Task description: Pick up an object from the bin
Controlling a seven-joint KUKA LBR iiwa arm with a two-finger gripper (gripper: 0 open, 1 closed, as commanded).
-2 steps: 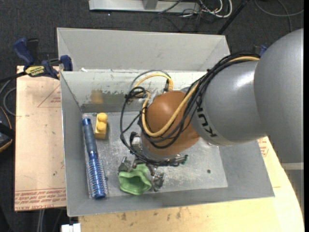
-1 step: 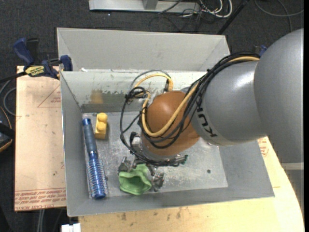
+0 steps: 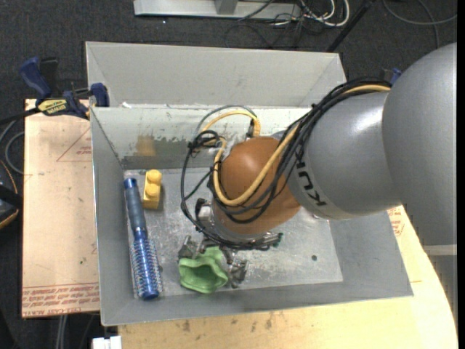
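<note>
My gripper [image 3: 215, 259] has its jaws apart, one finger on either side of a crumpled green soft lump [image 3: 200, 276]. The lump lies by the bin's near edge, roughly midway along it. On the grey arm [image 3: 363, 151] I can read "KUK"; the rest curves away. The bin [image 3: 320, 253] has a scratched grey metal floor and stands on a light tan surface over dark carpet. Along the left wall lies a blue rod [image 3: 138, 231], smooth above and ribbed like a coil below. A yellow studded block [image 3: 152, 189] lies just beside the rod's upper end. A glossy orange-brown dome [image 3: 251, 187] looped with cables caps the wrist.
</note>
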